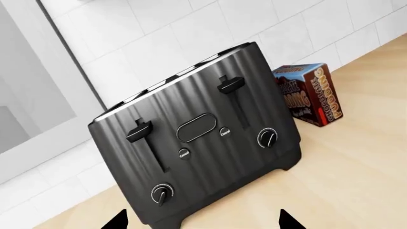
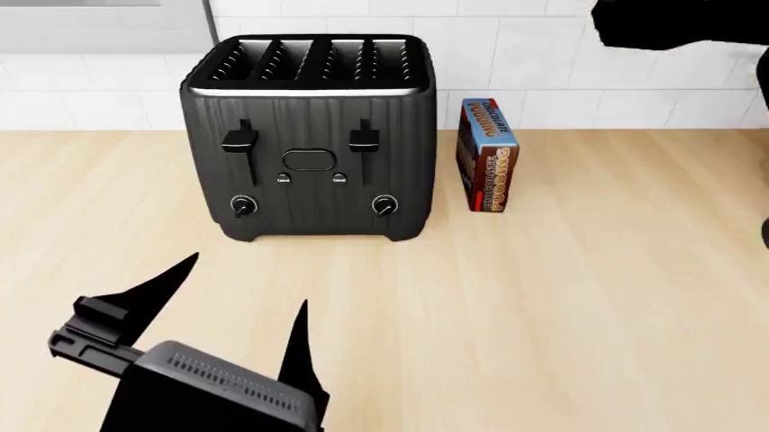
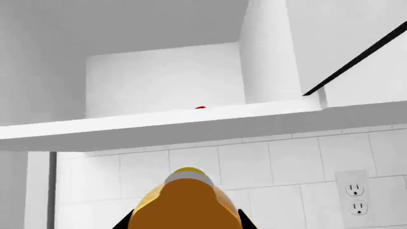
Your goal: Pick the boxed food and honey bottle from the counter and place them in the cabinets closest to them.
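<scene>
The honey bottle [image 3: 186, 202] is gripped between the jaws of the right gripper [image 3: 184, 220], its cap pointing up toward the open cabinet [image 3: 159, 90], just below the shelf edge. The left gripper [image 2: 234, 310] is held open over the counter [image 2: 577, 297].

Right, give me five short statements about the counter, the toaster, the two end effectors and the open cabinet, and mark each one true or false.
1. The toaster stands on the counter with a brown-orange box beside it. True.
2. The left end effector is shut on the toaster. False: it is open and holds nothing, short of the toaster.
3. The right end effector holds the honey bottle below an open cabinet. True.
4. The honey bottle already rests on the cabinet shelf. False: it is below the shelf, in the grip.
5. The brown-orange box lies flat on top of the toaster. False: it stands upright on the counter.
</scene>
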Tool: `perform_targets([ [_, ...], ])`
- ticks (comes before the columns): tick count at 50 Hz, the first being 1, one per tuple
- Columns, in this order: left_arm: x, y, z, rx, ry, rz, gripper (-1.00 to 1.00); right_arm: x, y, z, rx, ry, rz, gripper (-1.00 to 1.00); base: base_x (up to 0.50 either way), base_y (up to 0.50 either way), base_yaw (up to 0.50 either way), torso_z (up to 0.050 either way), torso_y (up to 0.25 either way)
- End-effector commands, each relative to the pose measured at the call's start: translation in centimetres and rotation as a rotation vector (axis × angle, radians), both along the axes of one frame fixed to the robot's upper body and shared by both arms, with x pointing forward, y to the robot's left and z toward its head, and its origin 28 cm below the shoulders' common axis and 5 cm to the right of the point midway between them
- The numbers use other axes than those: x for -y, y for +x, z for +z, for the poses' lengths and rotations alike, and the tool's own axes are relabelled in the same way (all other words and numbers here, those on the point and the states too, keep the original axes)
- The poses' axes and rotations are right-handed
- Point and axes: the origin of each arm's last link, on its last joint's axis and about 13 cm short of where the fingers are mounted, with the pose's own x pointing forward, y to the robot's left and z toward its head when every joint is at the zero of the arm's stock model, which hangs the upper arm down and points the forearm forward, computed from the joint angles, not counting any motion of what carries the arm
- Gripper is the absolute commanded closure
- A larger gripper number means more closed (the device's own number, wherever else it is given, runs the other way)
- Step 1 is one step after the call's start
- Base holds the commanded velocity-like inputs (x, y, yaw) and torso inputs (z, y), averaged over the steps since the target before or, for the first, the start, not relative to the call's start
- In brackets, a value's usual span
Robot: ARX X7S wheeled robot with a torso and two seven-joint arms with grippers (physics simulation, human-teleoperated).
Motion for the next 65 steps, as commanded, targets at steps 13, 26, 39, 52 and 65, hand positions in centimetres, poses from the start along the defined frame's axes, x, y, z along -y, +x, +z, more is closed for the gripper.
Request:
perform_targets([
  [13, 0.1, -0.1, -0.1, -0.002, -0.007, -0.011, -1.0, -1.7, -2.7, 7.1, 0.266, 0.036, 0.003, 1.0, 0.0, 0.0, 0.0, 0.0, 0.001],
  [26, 0.2, 0.0, -0.5, -0.013, -0.016, -0.008, -1.0, -3.9, -0.2, 10.5, 0.322, 0.013, -0.006, 1.0, 0.0, 0.0, 0.0, 0.0, 0.0],
  [39, 0.1, -0.6, -0.3, -0.005, -0.03, -0.017, -1.0, -3.7, 5.7, 11.7, 0.281, -0.053, -0.102, 1.0, 0.0, 0.0, 0.0, 0.0, 0.0],
  [52, 0.3, -0.8, -0.2, -0.016, -0.013, -0.015, -1.0, -4.0, 14.9, 12.2, 0.001, -0.079, -0.171, 1.0, 0.0, 0.0, 0.0, 0.0, 0.001],
  [65, 0.4, -0.8, -0.1, -0.018, -0.005, -0.02, -1.0, -3.4, 18.6, 11.6, -0.122, -0.066, -0.151, 1.0, 0.0, 0.0, 0.0, 0.0, 0.0],
])
